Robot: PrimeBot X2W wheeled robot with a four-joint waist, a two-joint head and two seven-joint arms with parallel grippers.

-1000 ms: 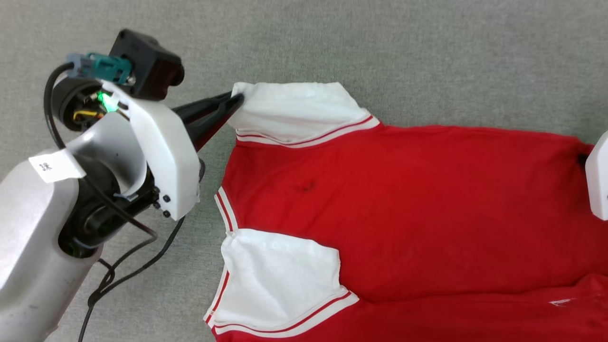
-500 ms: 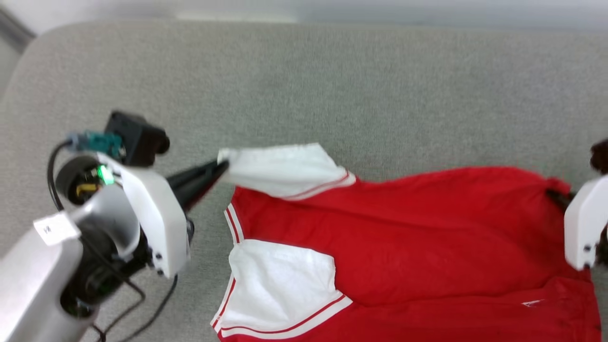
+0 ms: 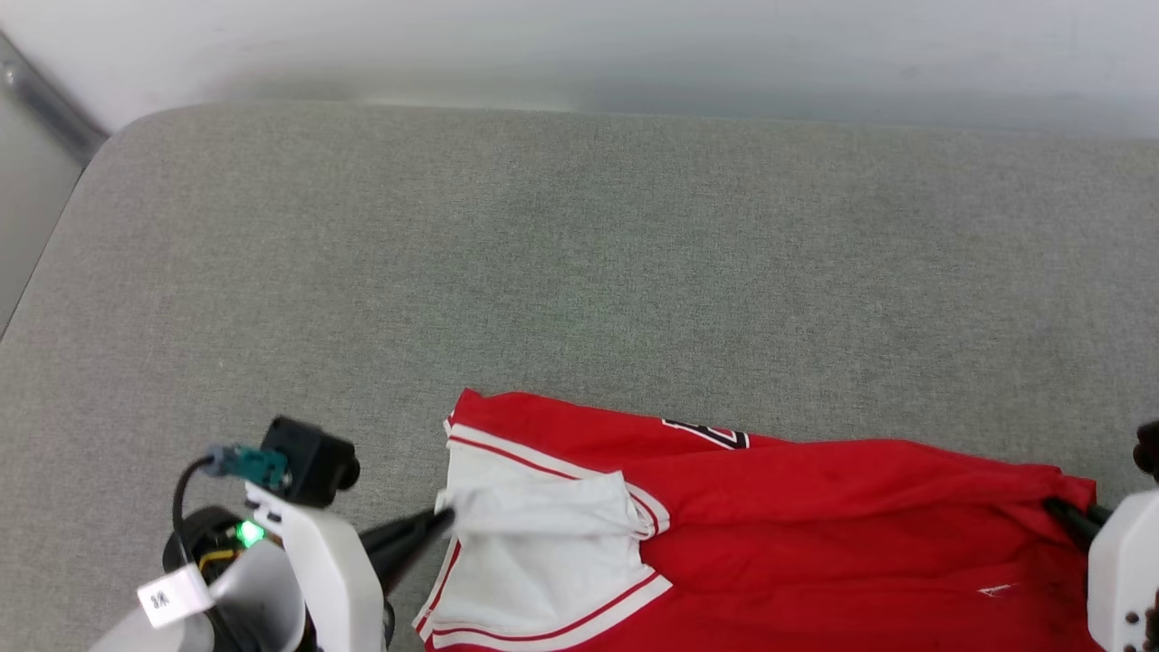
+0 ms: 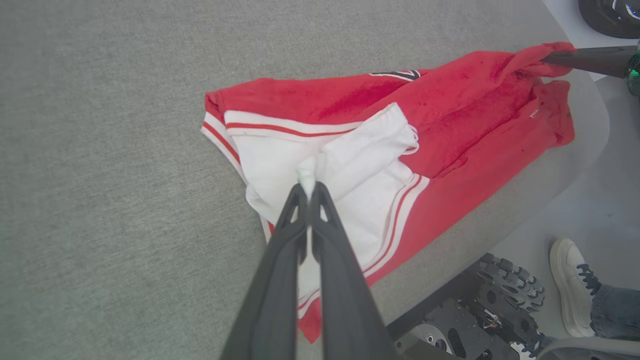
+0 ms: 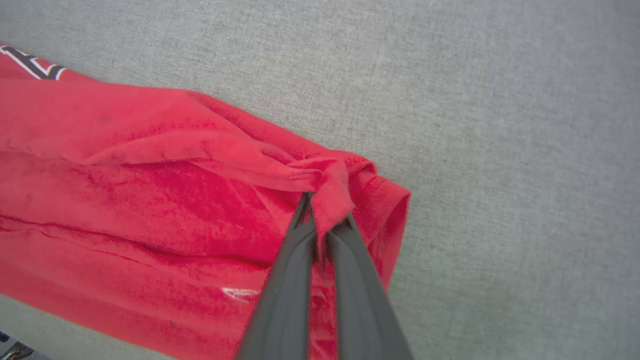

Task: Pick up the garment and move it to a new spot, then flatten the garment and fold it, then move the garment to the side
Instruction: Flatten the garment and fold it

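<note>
- The red basketball jersey (image 3: 815, 516) lay near the front edge of the grey-covered table (image 3: 579, 272), doubled over on itself, with the far stretch of cloth bare.
- The left hand (image 4: 306, 189) was pressed together on a corner of the white side panel (image 4: 350, 150). A small tuft of white fabric poked out past its fingertips, and the corner was raised over the layer beneath.
- The right hand (image 5: 320, 212) pinched a bunched red corner at the opposite end, the fabric twisted into a wad at its tips.
- Gripping both ends of one edge likely let the arms carry that edge across as a single line, so this read as the fold under way, past the flattening.
- A sliver of dark, white-outlined lettering (image 3: 711, 435) peeked out at the far fold line, which suggested the printed face was turning up.
- The red span between the hands sagged and wrinkled, so a neat crease would probably need the hands drawn a little further apart.
- A person's white shoe (image 4: 567, 285) stood beside the robot's base (image 4: 500, 300).
</note>
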